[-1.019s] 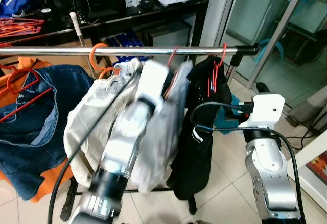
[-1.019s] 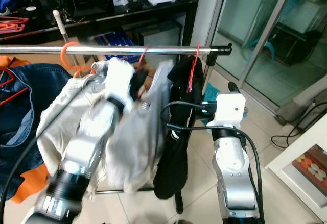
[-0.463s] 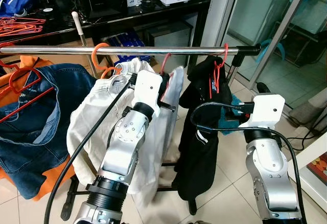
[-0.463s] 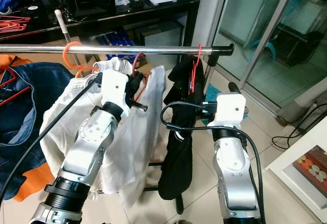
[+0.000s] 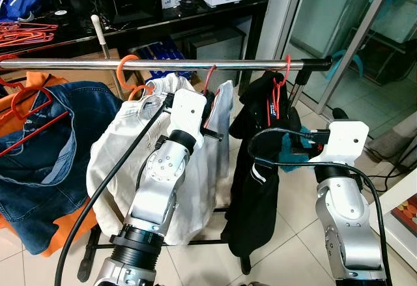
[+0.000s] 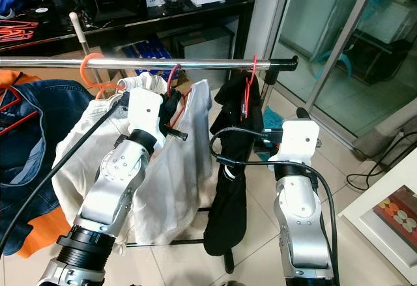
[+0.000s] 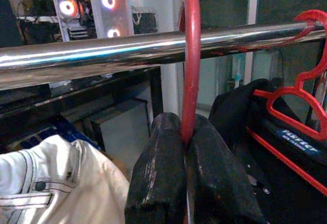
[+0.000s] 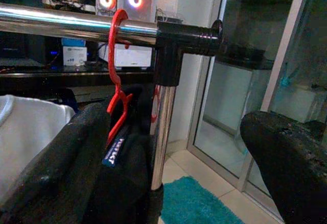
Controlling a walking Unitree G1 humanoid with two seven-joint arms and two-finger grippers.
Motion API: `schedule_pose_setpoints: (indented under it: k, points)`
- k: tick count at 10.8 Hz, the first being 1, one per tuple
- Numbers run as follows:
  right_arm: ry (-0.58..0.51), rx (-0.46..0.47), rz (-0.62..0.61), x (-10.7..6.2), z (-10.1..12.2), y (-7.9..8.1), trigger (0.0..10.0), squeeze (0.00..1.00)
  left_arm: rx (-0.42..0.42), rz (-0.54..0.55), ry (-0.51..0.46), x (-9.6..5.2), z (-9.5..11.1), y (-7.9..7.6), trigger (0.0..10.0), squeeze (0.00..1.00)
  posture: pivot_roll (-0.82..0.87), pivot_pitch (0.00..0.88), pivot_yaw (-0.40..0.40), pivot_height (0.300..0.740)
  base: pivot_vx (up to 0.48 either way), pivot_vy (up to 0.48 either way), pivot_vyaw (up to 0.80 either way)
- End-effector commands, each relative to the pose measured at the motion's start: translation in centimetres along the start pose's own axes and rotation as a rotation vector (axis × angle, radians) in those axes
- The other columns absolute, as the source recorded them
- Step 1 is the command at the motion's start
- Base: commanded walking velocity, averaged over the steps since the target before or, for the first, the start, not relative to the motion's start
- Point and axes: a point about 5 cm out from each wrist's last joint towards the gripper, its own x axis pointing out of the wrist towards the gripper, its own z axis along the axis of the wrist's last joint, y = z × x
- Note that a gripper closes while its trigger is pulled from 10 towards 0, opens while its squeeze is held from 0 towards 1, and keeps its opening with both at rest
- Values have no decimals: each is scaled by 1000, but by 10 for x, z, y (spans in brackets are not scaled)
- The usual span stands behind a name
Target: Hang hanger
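The red plastic hanger (image 7: 190, 71), in front of the chrome rail (image 7: 102, 53), is clamped by the left gripper (image 7: 185, 183); the right gripper (image 8: 173, 168) is held spread apart

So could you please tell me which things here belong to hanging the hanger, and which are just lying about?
Job:
- red plastic hanger, hook in front of the rail
- chrome clothes rail
- left gripper, shut on the hanger's neck

Lying about:
- black garment
- blue denim jacket
- right gripper, open
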Motion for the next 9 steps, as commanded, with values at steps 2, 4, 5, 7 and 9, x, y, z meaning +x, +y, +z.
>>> schedule_pose_setpoints:
  k: [2, 4, 5, 7, 9]
  points:
    - [23, 7, -16, 0, -4, -3, 10000, 0, 15, 6, -81, 4, 17, -1, 10000, 0, -107, 0, 3, 740, -270, 0, 0]
    - [29, 5, -11, 0, -5, -3, 10000, 0, 13, 13, -83, 4, 17, 0, 10000, 0, -104, 0, -1, 740, -302, 0, 0]
    - [30, 4, -9, 0, -6, -3, 10000, 0, 12, 13, -88, 3, 17, 0, 10000, 0, -103, 0, -1, 740, -304, 0, 0]
    - [34, 5, -6, 0, -6, -3, 10000, 0, 12, 14, -92, 3, 18, -1, 10000, 0, -103, 0, -2, 740, -304, 0, 0]
    - [35, 3, -6, 0, -7, -4, 10000, 0, 10, 13, -94, 4, 18, -1, 10000, 0, -106, 0, -2, 740, -300, 0, 0]
